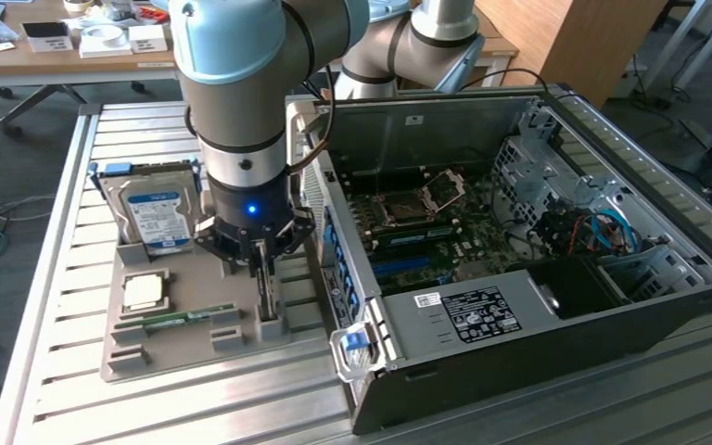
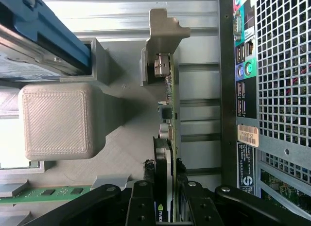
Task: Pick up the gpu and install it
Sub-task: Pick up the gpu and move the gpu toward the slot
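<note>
Item, step in hand: lifting the gpu [image 2: 167,119] out of its slot. The card stands on edge in the grey printed holder [image 1: 127,348], on the side of the holder nearest the computer case [image 1: 480,315]. Its face runs parallel to the case's rear panel and sits just beside it, with the metal bracket [image 2: 160,31] at one end. End effector [image 2: 166,192]: closed narrow on the gpu, with fingers [image 2: 143,201] against both faces of the board; by my reading the card is not yet clear of the slot. To do this well, you draw straight up along the slot and keep the board upright and the grip square. You count the card free only once its lower edge clears the holder's posts; a tilt toward the case would likely bind it. Edges: the case's rear panel is the close one, with a blue-tabbed latch [image 1: 353,341] jutting at its corner. Farther from the case, in the same holder, are the hard drive [image 1: 158,213], the processor [image 1: 144,292] and the memory stick [image 1: 189,320]. Open room: above the holder, and over the case's open side, where the motherboard [image 1: 418,218] lies bare. The slatted desk [image 1: 146,413] runs on beyond the holder, away from the case.
</note>
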Motion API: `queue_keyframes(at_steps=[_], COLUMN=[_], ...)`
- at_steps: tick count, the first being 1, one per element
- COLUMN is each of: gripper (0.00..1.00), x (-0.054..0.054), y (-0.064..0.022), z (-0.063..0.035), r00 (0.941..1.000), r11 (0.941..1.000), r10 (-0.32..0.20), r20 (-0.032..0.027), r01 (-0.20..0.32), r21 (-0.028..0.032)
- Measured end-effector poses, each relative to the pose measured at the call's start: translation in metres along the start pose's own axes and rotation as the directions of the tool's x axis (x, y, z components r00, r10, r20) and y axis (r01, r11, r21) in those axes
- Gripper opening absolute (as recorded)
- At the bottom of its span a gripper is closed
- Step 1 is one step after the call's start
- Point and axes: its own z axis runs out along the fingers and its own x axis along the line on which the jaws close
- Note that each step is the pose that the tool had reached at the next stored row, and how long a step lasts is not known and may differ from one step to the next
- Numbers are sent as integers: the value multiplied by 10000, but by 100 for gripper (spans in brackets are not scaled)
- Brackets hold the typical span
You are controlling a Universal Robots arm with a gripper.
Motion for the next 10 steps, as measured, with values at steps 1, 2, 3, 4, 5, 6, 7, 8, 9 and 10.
queue_keyframes(at_steps=[1,2,3,4,5,6,7,8,9,10], gripper=[27,27,27,27,27,27,27,27,27,27], x=[0,0,0,1,0,0,0,0,0,0], y=[0,0,0,0,0,0,0,0,0,0], z=[0,0,0,0,0,0,0,0,0,0], r00=[10000,10000,10000,9999,9999,9998,9998,9998,9998,9998], r11=[10000,10000,10000,9999,9999,9998,9998,9998,9998,9998], r10=[-5,-29,-80,-131,-171,-182,-182,-182,-183,-183], r20=[0,-1,-3,-6,-8,-9,-9,-9,-9,-8], r01=[5,29,80,131,171,182,182,182,183,183], r21=[0,0,-2,-3,-4,-4,-5,-4,-5,-4])
